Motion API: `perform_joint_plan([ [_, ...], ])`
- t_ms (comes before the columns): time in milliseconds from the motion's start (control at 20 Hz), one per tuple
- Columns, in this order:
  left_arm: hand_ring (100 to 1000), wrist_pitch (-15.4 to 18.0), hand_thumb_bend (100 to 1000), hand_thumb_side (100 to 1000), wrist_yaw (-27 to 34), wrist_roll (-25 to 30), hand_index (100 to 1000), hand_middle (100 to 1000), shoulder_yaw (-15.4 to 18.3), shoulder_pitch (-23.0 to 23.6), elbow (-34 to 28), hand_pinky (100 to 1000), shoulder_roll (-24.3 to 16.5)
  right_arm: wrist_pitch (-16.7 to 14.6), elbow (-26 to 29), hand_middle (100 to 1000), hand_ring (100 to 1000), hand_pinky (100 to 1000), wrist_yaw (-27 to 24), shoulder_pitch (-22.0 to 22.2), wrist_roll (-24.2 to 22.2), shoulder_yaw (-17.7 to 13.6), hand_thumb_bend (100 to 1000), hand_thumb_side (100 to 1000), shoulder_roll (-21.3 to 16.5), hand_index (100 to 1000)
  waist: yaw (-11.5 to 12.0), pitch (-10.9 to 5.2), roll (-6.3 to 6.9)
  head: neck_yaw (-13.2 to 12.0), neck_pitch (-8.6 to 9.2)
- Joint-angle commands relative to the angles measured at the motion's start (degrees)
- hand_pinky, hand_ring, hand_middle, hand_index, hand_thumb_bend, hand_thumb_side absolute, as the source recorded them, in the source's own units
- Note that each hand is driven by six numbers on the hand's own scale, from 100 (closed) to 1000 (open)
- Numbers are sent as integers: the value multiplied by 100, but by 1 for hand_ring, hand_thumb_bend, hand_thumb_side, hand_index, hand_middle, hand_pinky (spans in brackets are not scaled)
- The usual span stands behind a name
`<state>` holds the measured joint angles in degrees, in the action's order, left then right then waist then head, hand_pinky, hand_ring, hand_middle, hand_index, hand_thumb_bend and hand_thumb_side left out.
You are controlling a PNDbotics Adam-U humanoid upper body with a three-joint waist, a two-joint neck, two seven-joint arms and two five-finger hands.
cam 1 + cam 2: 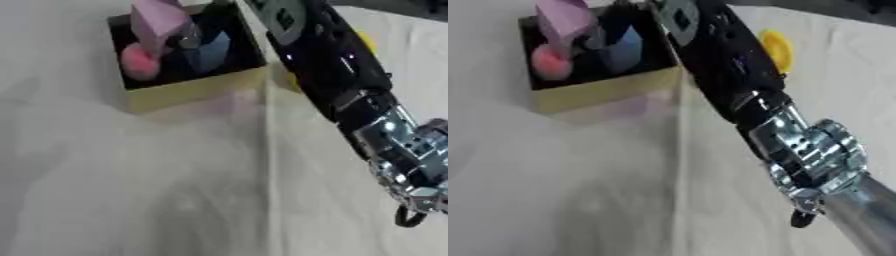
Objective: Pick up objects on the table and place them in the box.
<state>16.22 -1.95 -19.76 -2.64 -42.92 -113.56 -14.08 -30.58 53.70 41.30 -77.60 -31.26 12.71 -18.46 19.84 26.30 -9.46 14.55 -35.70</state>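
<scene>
Pale, creased cloth [157, 190] covers the whole table in front of me, running off every edge of both views except at the top right corner. Up at the far left sits the square cardboard box [197, 90], tan on the outside and black on the inside, turned a little askew. It's already got things in it: a round pink-red ball-like piece [138, 62] low on the left side, and a blue angular block [210, 50] toward the middle-right. A pinkish-purple block is held by my right hand over the box's left part. The small grey thing between the purple and blue pieces is a fingertip of that hand.

That's my right arm [728, 65] cutting across the scene, black forearm with a silver wrist joint [811, 150], coming in from the lower right and stretching up toward the top edge right beside the box's right wall. My right hand itself reaches into the box near the top of the frame, its fingers holding the purple block.

Just past my forearm, on the cloth to the right of the box, there's a flat yellow rounded object [777, 49], half hidden behind the arm. It's outside the box, near its right side.
</scene>
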Motion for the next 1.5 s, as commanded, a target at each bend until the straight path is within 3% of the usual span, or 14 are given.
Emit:
perform_joint_plan([
  [50, 716, 14, 537, 497, 46, 35, 810, 666, -13, -98, -103, 715, -31, 17, -39, 523, 818, 832, 144, -163, 160, -81, 165, 263, 1, 676, 14, -133, 46, 71, 105],
  [200, 716, 16, 537, 497, 54, 45, 810, 666, -19, -105, -103, 715, -21, -32, -121, 627, 863, 845, 354, -154, 217, -59, 290, 266, 43, 759, 21, -141, 42, 92, 128],
  [250, 716, 17, 537, 497, 56, 47, 810, 666, -20, -105, -103, 715, -20, -72, -136, 627, 863, 849, 439, -152, 210, -52, 290, 266, 52, 759, 21, -142, 42, 94, 128],
  [350, 716, 16, 536, 497, 58, 53, 809, 666, -23, -102, -103, 715, -23, -163, -154, 749, 909, 867, 630, -148, 161, -32, 358, 289, 59, 843, 17, -145, 44, 84, 122],
  [450, 716, 14, 536, 497, 61, 59, 809, 666, -27, -101, -103, 715, -26, -253, -164, 794, 928, 880, 853, -136, 104, -20, 395, 301, 57, 876, 14, -144, 47, 74, 112],
  [600, 717, 11, 535, 498, 64, 64, 809, 666, -28, -97, -103, 715, -31, -377, -164, 813, 945, 893, 1148, -112, 79, -39, 424, 303, 51, 892, 10, -143, 51, 80, 88],
  [800, 717, -4, 534, 500, 63, 69, 809, 665, -28, -71, -103, 715, -40, -390, -107, 808, 945, 895, 1154, -113, 250, -120, 427, 323, 14, 897, -9, -159, 62, 78, 42],
  [1050, 718, -23, 535, 500, 58, 81, 809, 665, -31, -26, -103, 715, -60, -339, 145, 798, 944, 895, 822, -142, 495, -165, 421, 324, -84, 899, -59, -203, 81, 66, 6],
  [1500, 718, -64, 531, 503, 44, 86, 809, 665, -13, 109, -103, 714, -107, -157, 661, 784, 937, 889, 94, -202, 491, -144, 405, 325, -353, 894, -191, -318, 132, 20, -93],
])
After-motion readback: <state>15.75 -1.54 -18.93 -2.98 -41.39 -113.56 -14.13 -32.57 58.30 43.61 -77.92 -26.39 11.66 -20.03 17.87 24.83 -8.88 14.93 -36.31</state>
